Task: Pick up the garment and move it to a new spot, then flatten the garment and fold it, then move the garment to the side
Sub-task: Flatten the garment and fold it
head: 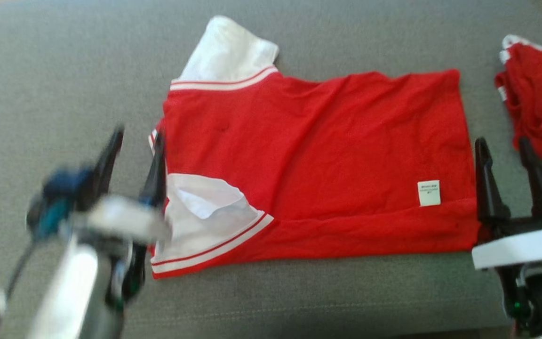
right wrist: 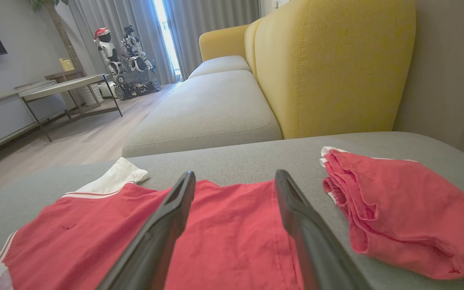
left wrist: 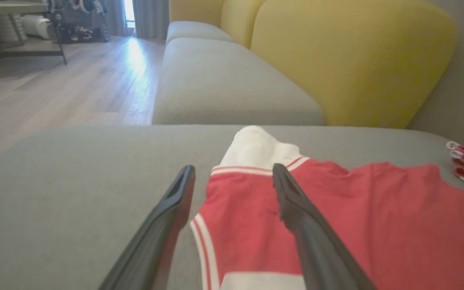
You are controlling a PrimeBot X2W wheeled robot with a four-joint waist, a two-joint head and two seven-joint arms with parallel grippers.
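— Garment (head: 313, 155) first: where is it?
— It is a red shirt with white sleeves, spread mostly flat on a grey cushion (head: 64, 70). It lies between the two grippers, to the right of the left gripper (head: 139, 136) and to the left of the right gripper (head: 501, 143). A small white label (head: 428, 193) sits near the hem, close to the right gripper.

— How are the grippers set?
— Both are spread apart and hold nothing. In the left wrist view, the left gripper (left wrist: 233, 169) straddles the shirt's striped edge, with one finger over bare cushion and the other over red cloth. I cannot tell whether it touches. The head view shows this gripper blurred. The right gripper stands just beside the hem, on the grey strip past it.

— And the edges?
— The hem by the right gripper runs fairly straight. Beyond the left gripper's fingertips, one white sleeve (head: 228, 52) sticks out past the shirt's far edge. The other sleeve (head: 205, 212) is folded onto the red body, just right of the left gripper.

— Where is there open room?
— Bare cushion stretches wide to the left of the left gripper and beyond both sets of fingertips. A narrower band runs along the shirt's near edge. To the right of the right gripper, room is tight. A second red garment (head: 541, 103) lies folded near it, apart from the shirt. In the right wrist view, a yellow sofa back (right wrist: 328, 68) rises past the cushion's far edge.
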